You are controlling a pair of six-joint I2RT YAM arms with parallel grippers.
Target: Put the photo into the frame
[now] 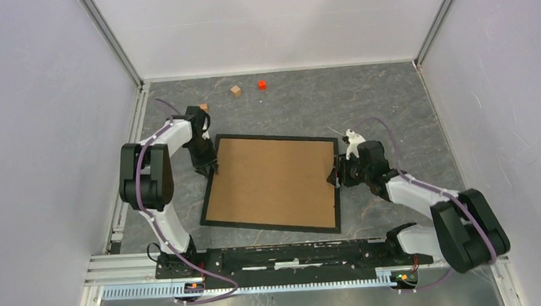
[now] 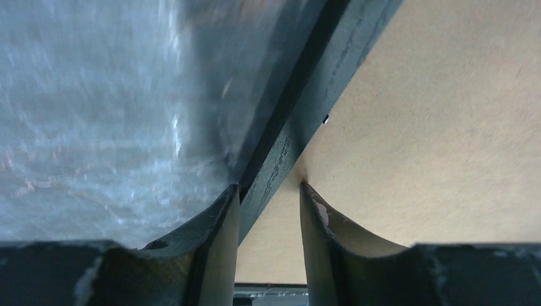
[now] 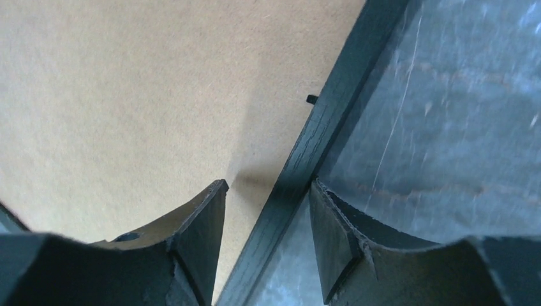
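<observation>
Your frame [image 1: 272, 227] lies flat in the middle of the grey marbled table [image 1: 392, 103], back side up, with its brown backing board [image 1: 273, 181] filling the black rails.

Your left gripper [image 1: 210, 169] is down at the frame's left rail, near the far-left corner. From the left wrist you see its two fingers [image 2: 220, 220] standing apart and straddling that rail [image 2: 312, 95]. The outer finger is hard against the rail's table side. The inner one sits over the board with a sliver of board showing between it and the rail, so nothing is clamped.

Your right gripper [image 1: 336, 175] is at the right rail, about midway along it. Its fingers [image 3: 204, 213] are also spread. The rail [image 3: 316, 137] runs between them, close to the outer finger and clear of the inner one. A small black tab [image 3: 311, 99] sticks out from the rail over the board.

Near the back wall, well apart from the frame, you have a small wooden cube [image 1: 235, 90] and a red cube [image 1: 261, 84].
</observation>
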